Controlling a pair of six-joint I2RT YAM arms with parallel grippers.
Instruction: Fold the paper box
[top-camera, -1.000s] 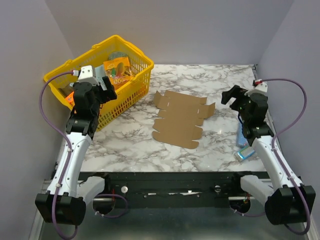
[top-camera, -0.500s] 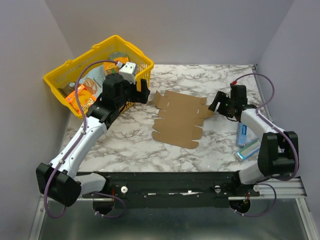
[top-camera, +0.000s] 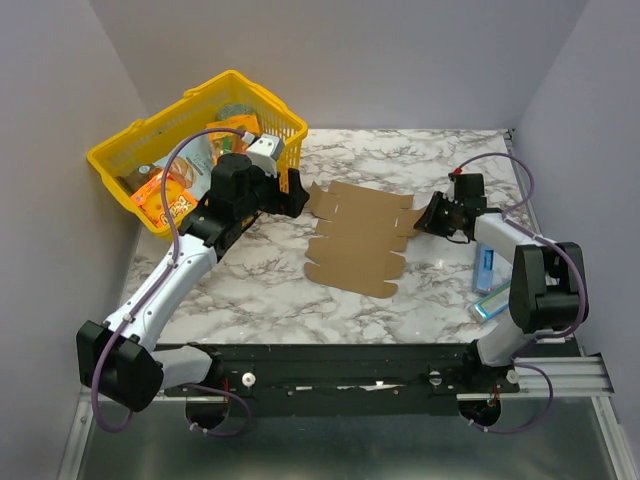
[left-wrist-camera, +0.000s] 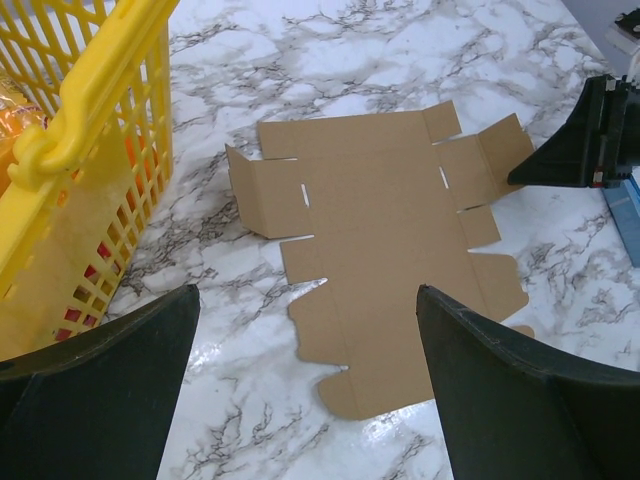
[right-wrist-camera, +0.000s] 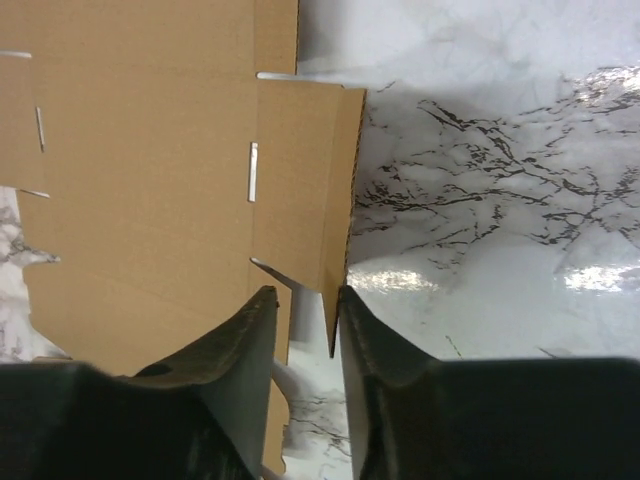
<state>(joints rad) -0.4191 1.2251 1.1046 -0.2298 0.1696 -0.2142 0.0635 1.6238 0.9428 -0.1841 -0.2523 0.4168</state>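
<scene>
The paper box (top-camera: 358, 240) is a flat brown die-cut sheet lying in the middle of the marble table. My right gripper (top-camera: 428, 218) is at the sheet's right end. In the right wrist view its jaws (right-wrist-camera: 305, 292) are narrowed around the corner of a raised side flap (right-wrist-camera: 335, 180). The flap's edge lies against one finger, with a gap left to the other. My left gripper (top-camera: 293, 190) hovers wide open just off the sheet's left end. The left wrist view looks down on the sheet (left-wrist-camera: 385, 240) between its fingers (left-wrist-camera: 305, 295), which hold nothing.
A yellow basket (top-camera: 160, 125) of printed snack packs stands at the back left, close beside the left arm (left-wrist-camera: 95, 100). A blue packet (top-camera: 485, 268) and a second small pack (top-camera: 495, 303) lie near the right edge, by the right arm.
Both arms swung in from the table's sides to the sheet's ends. The right jaws went from wide open to narrow around the right flap, which now stands tilted up.
</scene>
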